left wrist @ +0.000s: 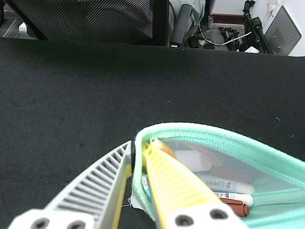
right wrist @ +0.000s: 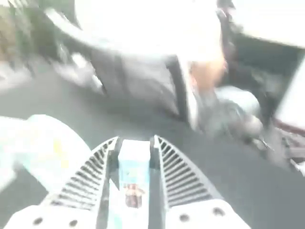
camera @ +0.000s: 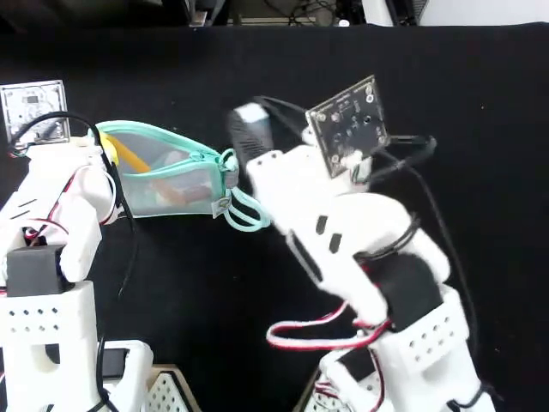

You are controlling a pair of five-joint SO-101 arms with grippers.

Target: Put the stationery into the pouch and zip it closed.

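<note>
Left end effector [left wrist: 139, 145] pinches the pouch [camera: 156, 131] rim open at upper left, so you carry the white-blue block [right wrist: 133, 167], clamped in right end effector [right wrist: 135, 140], over that mouth before letting go.

**Even light over the table, glare and smear at the right wrist**

In the high view the light is even and seems to fall from above. The black table [camera: 480, 129] shows almost no shadows, and the white arms are bright but not washed out. The arm in the middle of the frame [camera: 343, 232] is smeared, most at its upper left end. In the left wrist view the pouch [left wrist: 228, 143] is sharp, and the left gripper [left wrist: 140, 148], pinching its rim, is slightly soft. The right wrist view is blurred all over. Strong glare whitens the room behind the right gripper [right wrist: 134, 143], and the small block [right wrist: 133, 167] held between its fingers looks pale.
</note>
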